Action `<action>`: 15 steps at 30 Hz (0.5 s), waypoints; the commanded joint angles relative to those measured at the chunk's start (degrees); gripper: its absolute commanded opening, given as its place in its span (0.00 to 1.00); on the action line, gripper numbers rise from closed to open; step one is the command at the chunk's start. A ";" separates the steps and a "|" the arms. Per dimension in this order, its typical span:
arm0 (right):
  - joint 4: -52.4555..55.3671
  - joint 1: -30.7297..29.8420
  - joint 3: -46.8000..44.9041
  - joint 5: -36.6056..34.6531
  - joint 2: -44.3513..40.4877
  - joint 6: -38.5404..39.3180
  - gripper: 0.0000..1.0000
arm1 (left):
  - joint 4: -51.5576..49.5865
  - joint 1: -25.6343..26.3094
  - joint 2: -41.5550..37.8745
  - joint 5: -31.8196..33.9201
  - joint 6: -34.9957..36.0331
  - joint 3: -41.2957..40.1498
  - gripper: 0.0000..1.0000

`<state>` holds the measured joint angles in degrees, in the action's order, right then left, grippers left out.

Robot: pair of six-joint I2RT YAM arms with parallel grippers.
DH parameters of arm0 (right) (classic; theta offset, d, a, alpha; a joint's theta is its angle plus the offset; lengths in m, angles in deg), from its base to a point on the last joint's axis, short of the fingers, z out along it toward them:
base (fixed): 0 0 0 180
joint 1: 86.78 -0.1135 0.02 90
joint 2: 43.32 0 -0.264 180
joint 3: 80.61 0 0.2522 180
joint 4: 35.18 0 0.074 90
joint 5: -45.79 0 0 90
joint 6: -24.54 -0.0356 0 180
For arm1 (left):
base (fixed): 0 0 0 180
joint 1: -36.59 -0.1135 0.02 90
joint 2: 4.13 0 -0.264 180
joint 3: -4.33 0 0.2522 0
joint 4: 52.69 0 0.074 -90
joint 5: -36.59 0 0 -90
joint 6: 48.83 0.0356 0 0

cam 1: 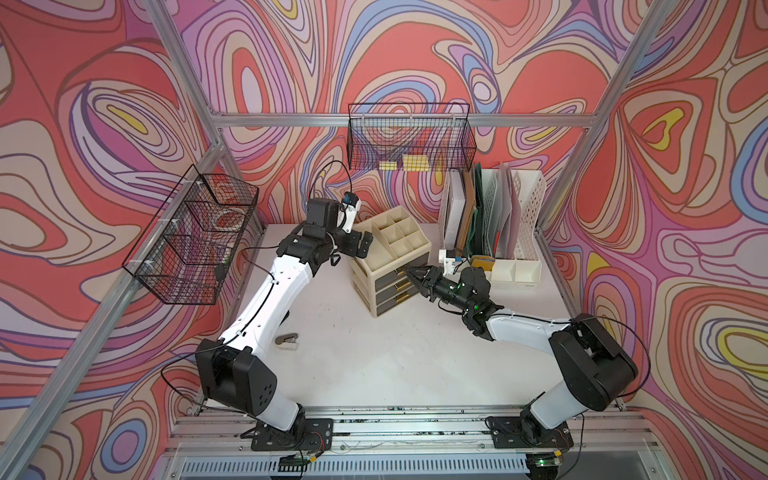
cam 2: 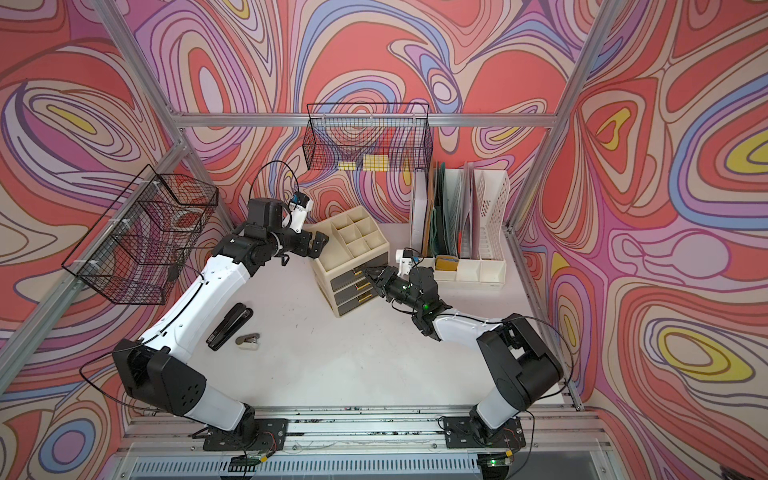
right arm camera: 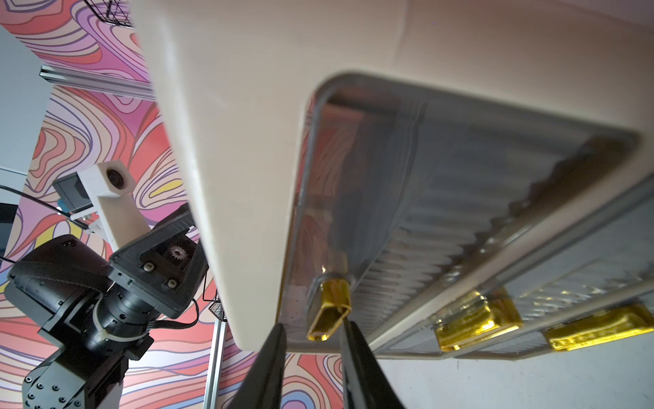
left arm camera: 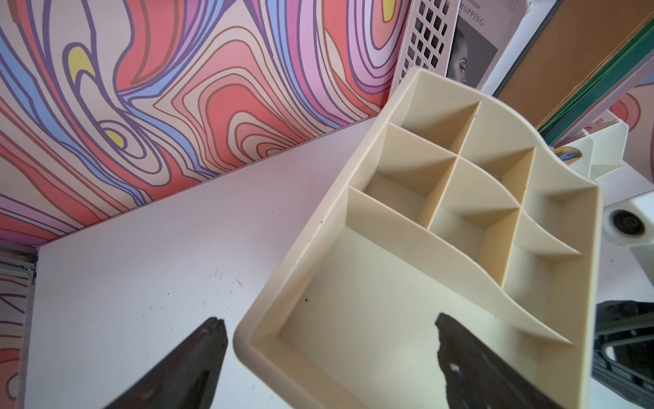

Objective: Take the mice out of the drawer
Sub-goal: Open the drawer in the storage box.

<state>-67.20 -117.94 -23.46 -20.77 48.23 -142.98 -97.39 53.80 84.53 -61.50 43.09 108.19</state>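
In both top views my right gripper (cam 1: 411, 274) (cam 2: 368, 274) points straight at the front of the cream organiser (cam 1: 358, 276) (cam 2: 322, 270), level with its top drawer (cam 1: 384, 274) (cam 2: 343, 272), which sits flush and closed like the two drawers under it. The mice I cannot see in any view, since whatever lies behind those smoky grey fronts is hidden. My left gripper (cam 1: 360, 246) (cam 2: 316, 245) hangs beside the organiser's far upper corner, on the side away from my right gripper, jaws wide apart and holding nothing. In a top view a black stapler (cam 2: 228, 326) and a small staple remover (cam 2: 248, 338) lie on the white table (cam 2: 332, 365), well nearer the table's front edge than my left gripper, alongside that arm. From the left wrist, my left gripper (left arm camera: 329, 320) shows two fingers spread wide, one over the table and the other over the organiser's large open compartment, its corner rim (left arm camera: 247, 340) between them. From the right wrist, my right gripper (right arm camera: 313, 324) straddles the gold handle (right arm camera: 329, 308) of the top drawer (right arm camera: 460, 177): one finger touches the handle's edge, the other leaves a sliver of gap — jaws narrowed round it, not clamped. Two more gold handles (right arm camera: 474, 322) (right arm camera: 598, 325) sit off to one side of it, on the lower drawers
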 commanded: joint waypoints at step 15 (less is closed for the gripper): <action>-1.05 -1.01 0.73 -4.78 1.19 -2.09 0.32 | -0.44 -0.12 1.00 -1.36 -1.33 -0.34 0.84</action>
<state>-67.70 -118.44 -22.80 -23.33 49.50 -144.66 -97.39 53.47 84.73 -61.37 42.60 108.17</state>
